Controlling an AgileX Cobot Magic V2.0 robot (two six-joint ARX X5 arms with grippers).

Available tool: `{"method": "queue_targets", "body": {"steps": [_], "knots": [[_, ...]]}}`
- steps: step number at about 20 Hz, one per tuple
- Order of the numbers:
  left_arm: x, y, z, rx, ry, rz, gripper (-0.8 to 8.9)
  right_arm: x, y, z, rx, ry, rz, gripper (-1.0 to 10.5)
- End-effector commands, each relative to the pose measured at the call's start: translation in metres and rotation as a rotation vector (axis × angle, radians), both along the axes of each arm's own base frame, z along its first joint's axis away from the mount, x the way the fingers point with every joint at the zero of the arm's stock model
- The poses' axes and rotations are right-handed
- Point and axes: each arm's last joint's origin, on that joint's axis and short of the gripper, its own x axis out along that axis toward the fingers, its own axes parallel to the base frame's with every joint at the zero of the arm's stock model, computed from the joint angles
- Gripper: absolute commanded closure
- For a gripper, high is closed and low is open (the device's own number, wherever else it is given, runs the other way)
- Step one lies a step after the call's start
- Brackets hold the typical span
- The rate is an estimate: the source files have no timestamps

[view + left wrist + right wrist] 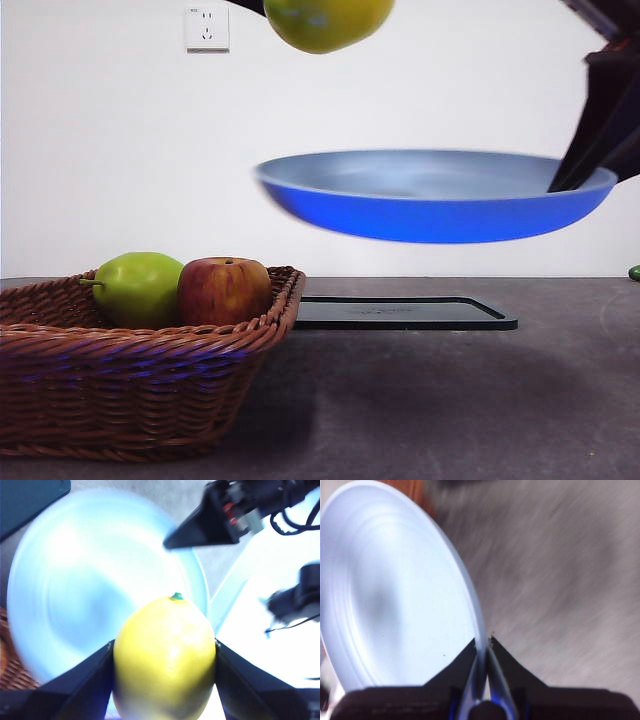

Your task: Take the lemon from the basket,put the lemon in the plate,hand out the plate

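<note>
Lemon sits clamped in the left gripper, above the plate's 10 o'clock edge. Right gripper pinches the plate's rim, holding it above the bench, beside the basket.

One lemon up top, gripped in the air. One plate, blue underneath, hanging over the table. One basket down on the left, and in it two fruits: one green pear, one red apple. That makes three fruits in all. One flat black tray behind the basket. One wall socket. Two grippers at work: the left gripper and the right gripper.
</note>
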Motion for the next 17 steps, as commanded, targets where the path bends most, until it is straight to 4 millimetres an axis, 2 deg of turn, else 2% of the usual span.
{"method": "queue_targets", "body": {"steps": [1, 5, 9, 13, 14, 17], "knots": [[-0.004, -0.015, -0.004, 0.079, -0.103, -0.037, 6.35, 0.001, 0.013, 0.001, 0.017, 0.035, 0.037, 9.4], [-0.006, -0.030, -0.018, 0.145, -0.121, -0.097, 6.35, -0.005, 0.027, 0.000, 0.038, 0.059, 0.116, 9.4], [0.000, -0.043, -0.040, 0.234, -0.094, -0.154, 6.35, -0.006, 0.027, 0.000, 0.055, 0.064, 0.129, 9.4], [0.003, -0.050, -0.054, 0.279, -0.059, -0.164, 6.31, -0.005, 0.027, 0.001, 0.055, 0.061, 0.131, 9.4], [0.003, -0.051, -0.055, 0.282, -0.056, -0.165, 6.16, -0.006, 0.027, 0.000, 0.055, 0.061, 0.131, 9.4], [0.003, -0.052, -0.055, 0.277, -0.062, -0.164, 4.84, -0.006, 0.027, 0.000, 0.052, 0.056, 0.136, 9.4]]}}
